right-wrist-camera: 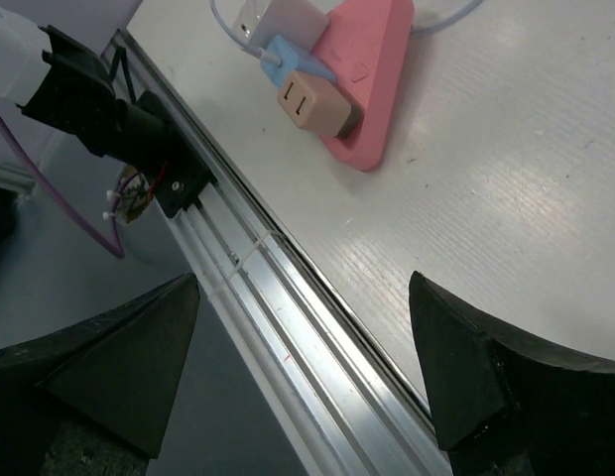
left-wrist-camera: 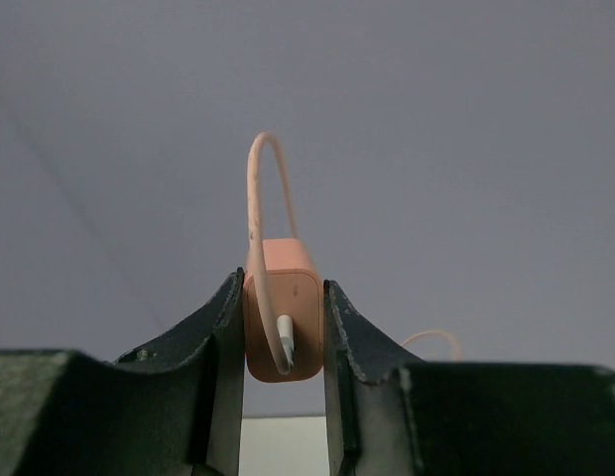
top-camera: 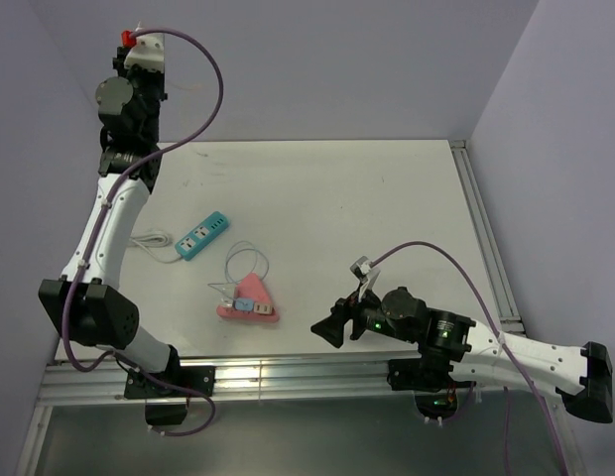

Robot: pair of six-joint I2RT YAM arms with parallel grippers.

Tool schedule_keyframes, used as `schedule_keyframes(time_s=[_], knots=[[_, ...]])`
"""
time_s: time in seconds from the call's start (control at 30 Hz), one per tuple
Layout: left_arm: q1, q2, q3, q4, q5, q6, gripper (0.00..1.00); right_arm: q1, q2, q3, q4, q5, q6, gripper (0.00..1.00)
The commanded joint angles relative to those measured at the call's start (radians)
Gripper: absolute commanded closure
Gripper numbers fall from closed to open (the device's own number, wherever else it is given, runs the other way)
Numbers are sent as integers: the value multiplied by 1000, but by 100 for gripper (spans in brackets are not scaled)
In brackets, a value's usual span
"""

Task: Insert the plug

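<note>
- We see the orange plug (left-wrist-camera: 300,283) pinched firmly between the fingers of the left hand (left-wrist-camera: 284,322), with its cable (left-wrist-camera: 255,188) looping up above it.
- The left arm (top-camera: 104,223) is stretched tall. Its hand is high over the far-left side of the surface (top-camera: 367,198), well apart from the teal power strip (top-camera: 204,236).
- To do this well, we'd lower the plug over the strip, line it up square and press straight in, not tilted. The prongs are hidden from us.
- The right hand (top-camera: 325,330) hangs low near the front edge, spread wide and empty. We reckon it could steady the strip.
</note>
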Motion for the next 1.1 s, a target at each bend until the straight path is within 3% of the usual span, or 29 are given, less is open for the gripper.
schedule_keyframes(time_s=[0.0,0.07,0.2,0.43,0.53,0.73,1.07], knots=[[56,-22,-76,37,-103,190,100,2,-20,-12,26,-14,-22,7],[66,10,-137,-50,-122,259,100,2,-29,-20,29,-24,-23,7],[103,50,-257,-179,-25,283,100,2,-58,-34,37,-29,-22,7],[142,44,-483,-322,375,444,100,2,-123,-51,-20,-19,-17,7],[145,23,-544,-365,471,477,100,2,-155,-51,-52,-9,-16,7],[145,-6,-596,-483,571,600,100,2,-174,-28,-74,-20,-17,7],[183,-63,-590,-622,640,649,100,2,-171,-32,-69,-61,-8,7]])
